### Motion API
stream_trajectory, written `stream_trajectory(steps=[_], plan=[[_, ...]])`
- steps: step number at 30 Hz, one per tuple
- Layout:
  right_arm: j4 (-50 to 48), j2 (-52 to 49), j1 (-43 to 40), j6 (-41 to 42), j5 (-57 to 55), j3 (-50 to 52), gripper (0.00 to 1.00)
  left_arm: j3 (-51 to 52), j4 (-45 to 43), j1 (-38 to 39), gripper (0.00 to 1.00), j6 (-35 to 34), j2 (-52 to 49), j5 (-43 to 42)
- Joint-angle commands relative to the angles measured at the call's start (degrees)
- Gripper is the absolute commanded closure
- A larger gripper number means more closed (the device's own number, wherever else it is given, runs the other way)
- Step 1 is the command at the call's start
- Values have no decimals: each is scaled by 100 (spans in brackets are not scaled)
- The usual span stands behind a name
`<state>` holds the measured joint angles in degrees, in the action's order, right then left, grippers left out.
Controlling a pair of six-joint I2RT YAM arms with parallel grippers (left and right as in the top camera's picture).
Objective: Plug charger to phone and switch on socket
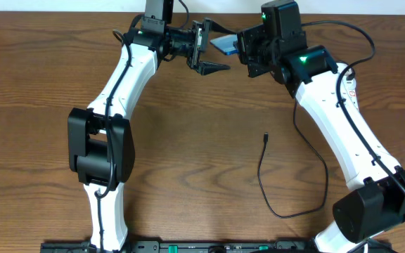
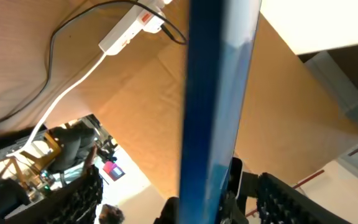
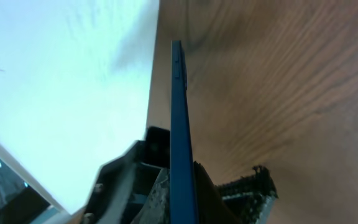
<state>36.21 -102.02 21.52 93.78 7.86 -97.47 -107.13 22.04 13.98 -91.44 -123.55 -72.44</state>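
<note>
Teal-blue phone (image 1: 223, 46): held off the counter (image 1: 188, 161) at the far middle, edge-on between the two arms. It is slim, rigid and smooth-sided, so probably slippery, and the glass would mark or crack easily.
Right end effector (image 1: 241, 50): clamped narrow on the phone's flat faces near one end, as the right wrist view shows.
Left end effector (image 1: 215, 48): wide, one finger on either side of the phone with a gap on each side; it is not gripping.
Where to hold the phone: across the flat faces, clear of the side buttons (image 3: 177, 62) and of the port end, which I cannot pick out.
Black charger cable (image 1: 259, 172): lying in a loose loop on the counter, well apart from the phone. It is thin, limp and light, so it will flop and trail.
Connector tip (image 1: 266, 136): free on the counter. It is best pinched just behind the tip, so it stays straight for insertion.
White power strip (image 2: 129, 28): on the counter with a black cable running into it; whether its switch is on or off cannot be told.
</note>
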Motion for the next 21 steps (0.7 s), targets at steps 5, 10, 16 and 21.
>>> stream_trajectory(steps=[5,10,16,21], plan=[[-20,197,68,24,-334,-109,99,-9,-13,-17,27,-367,238,50],[-24,197,109,122,-332,-109,99,-9,-13,-17,35,-608,238,50],[-20,197,142,264,-321,-109,99,-9,-13,-17,39,-664,238,120],[13,197,184,463,-310,-109,98,-9,-13,-17,45,-664,238,157]])
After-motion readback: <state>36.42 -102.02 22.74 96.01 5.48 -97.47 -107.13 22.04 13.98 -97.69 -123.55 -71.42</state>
